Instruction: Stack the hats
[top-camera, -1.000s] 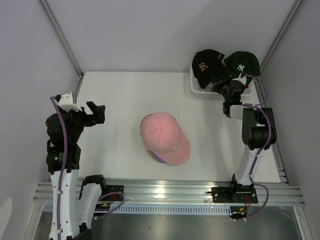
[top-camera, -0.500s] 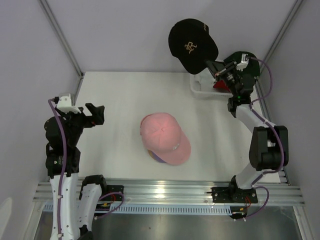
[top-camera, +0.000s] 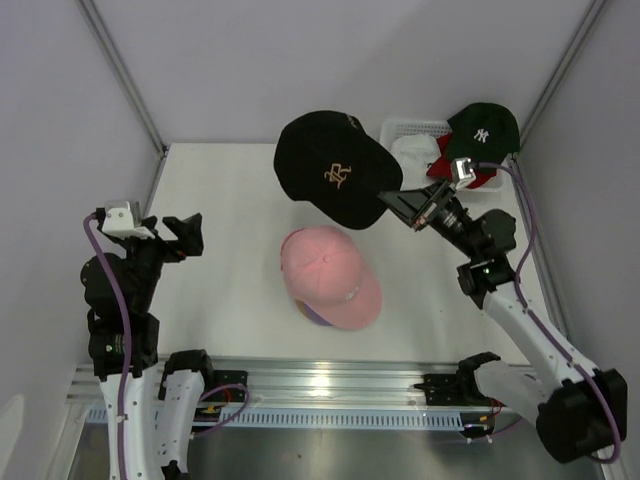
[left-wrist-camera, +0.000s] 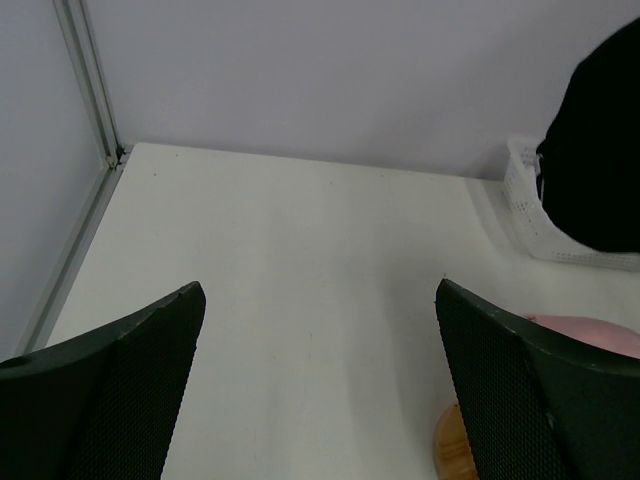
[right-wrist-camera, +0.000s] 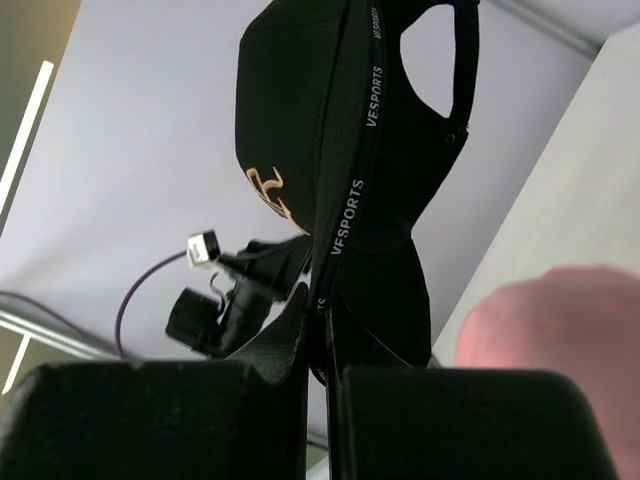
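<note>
- Top view: right gripper (top-camera: 398, 207) is clamped shut on the edge of the black cap (top-camera: 335, 178). The cap is in the air above the table (top-camera: 230, 190), gold logo towards the camera.
- The black cap hangs to the left of the gripper, over the far middle of the table. From above it reads just beyond the pink cap (top-camera: 330, 272); the height gap between them can't be told.
- The pink cap sits mid-table on a purple cap (top-camera: 311, 316), which shows only as a sliver at the near edge.
- Only the top view shows the caps in the far-right corner. The white cap (top-camera: 411, 153) is in the white mesh basket (top-camera: 412, 124), with the dark green cap (top-camera: 484, 127) and red cap (top-camera: 486, 181) bunched at its right end.
- Right wrist view adds the black cap's inside: a sweatband printed "VESPORTS" runs down into the closed fingers, with the back opening at the top.
- Left wrist view adds a wooden stand (left-wrist-camera: 455, 452) peeking out under the pink cap, hidden from above.
- Left gripper (top-camera: 186, 234) is spread wide and holding nothing. It is at the left side of the table, well apart from every cap.
</note>
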